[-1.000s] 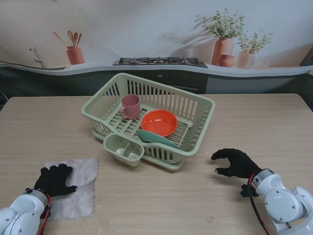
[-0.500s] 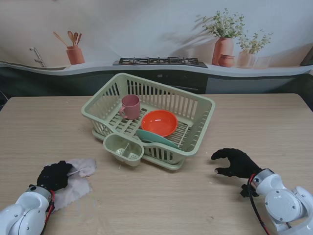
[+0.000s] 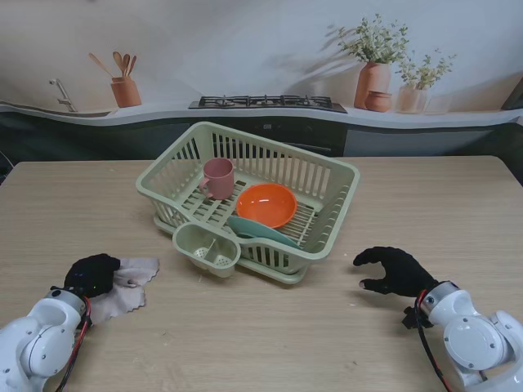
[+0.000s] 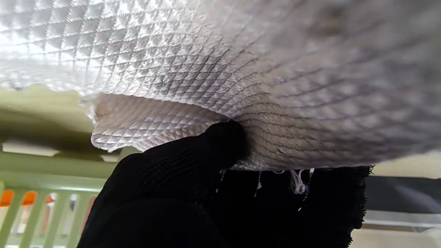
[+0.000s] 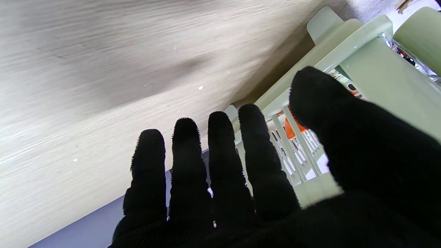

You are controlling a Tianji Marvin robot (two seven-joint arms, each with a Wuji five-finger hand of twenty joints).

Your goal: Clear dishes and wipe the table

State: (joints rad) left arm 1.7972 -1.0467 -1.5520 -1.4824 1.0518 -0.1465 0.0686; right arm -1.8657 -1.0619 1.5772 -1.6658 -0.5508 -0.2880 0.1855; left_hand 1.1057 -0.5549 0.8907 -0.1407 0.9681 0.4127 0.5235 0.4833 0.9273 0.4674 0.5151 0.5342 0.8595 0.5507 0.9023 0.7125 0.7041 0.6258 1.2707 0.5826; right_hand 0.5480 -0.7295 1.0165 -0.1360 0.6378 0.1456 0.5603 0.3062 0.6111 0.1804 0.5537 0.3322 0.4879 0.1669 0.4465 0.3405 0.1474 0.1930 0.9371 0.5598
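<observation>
My left hand (image 3: 92,274) is shut on the grey-white cloth (image 3: 124,287), which is bunched up on the table at the near left; the left wrist view shows the cloth (image 4: 241,69) gathered over my black fingers (image 4: 193,162). In the middle of the table stands a green dish rack (image 3: 327,173) holding a pink cup (image 3: 218,178), an orange bowl (image 3: 265,205) and a teal plate (image 3: 260,232). My right hand (image 3: 396,272) is held open above the table near the rack's right corner, fingers (image 5: 220,162) spread, holding nothing.
A small cutlery holder (image 3: 207,248) hangs on the rack's near side. The wooden table (image 3: 425,204) reaches back to a kitchen backdrop with a stove and plant pots. The rack (image 5: 344,58) stands close to my right hand.
The cloth lay flat under my left hand; the hand has since closed, gathered it into a bunch and drawn it slightly away from me. The right hand has not moved.
</observation>
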